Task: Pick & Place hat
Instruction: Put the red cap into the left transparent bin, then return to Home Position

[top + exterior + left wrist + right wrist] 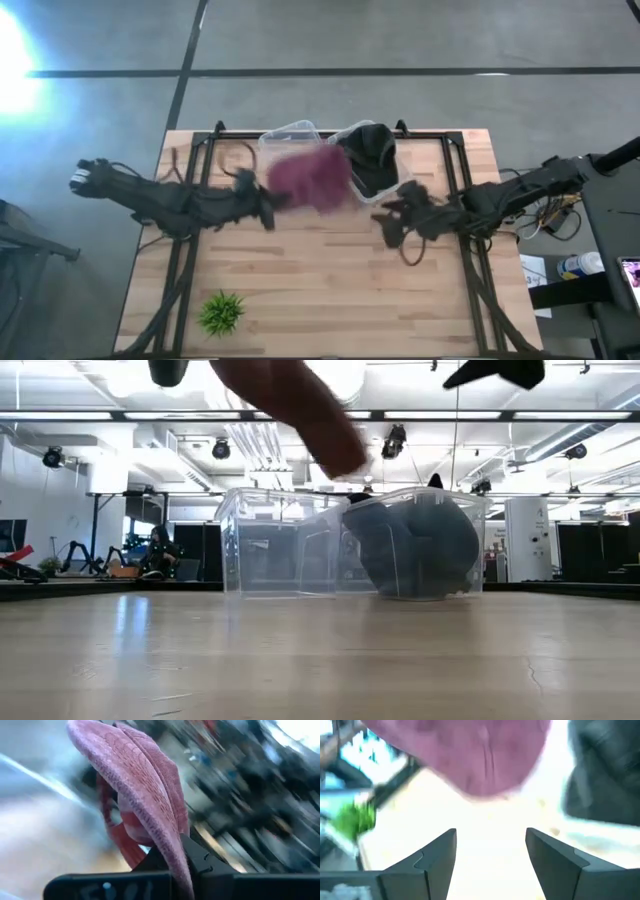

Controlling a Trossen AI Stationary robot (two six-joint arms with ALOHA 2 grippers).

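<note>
My left gripper (270,207) is shut on a maroon hat (311,178), which it holds in the air over the middle of the table, just in front of two clear bins. The low view shows the hat (300,405) high above the tabletop. The left bin (290,135) holds nothing that I can see. A dark hat (370,155) lies in the right bin (470,525). My right gripper (392,225) is open and hovers to the right of the maroon hat; in its wrist view (490,845) the hat (470,755) lies ahead of it. My left gripper pinches the maroon hat by a folded edge (176,851) between its two fingers (200,862). It comes at the hat roughly level from the table's left. The hat is lifted clear of the table, and its body stands out beyond the fingertips.
A small green plant (222,312) stands near the table's near left corner. The two bins sit against the far edge, between the black frame rails (205,170). Bare wood (320,280) lies between the grippers and the near edge.
</note>
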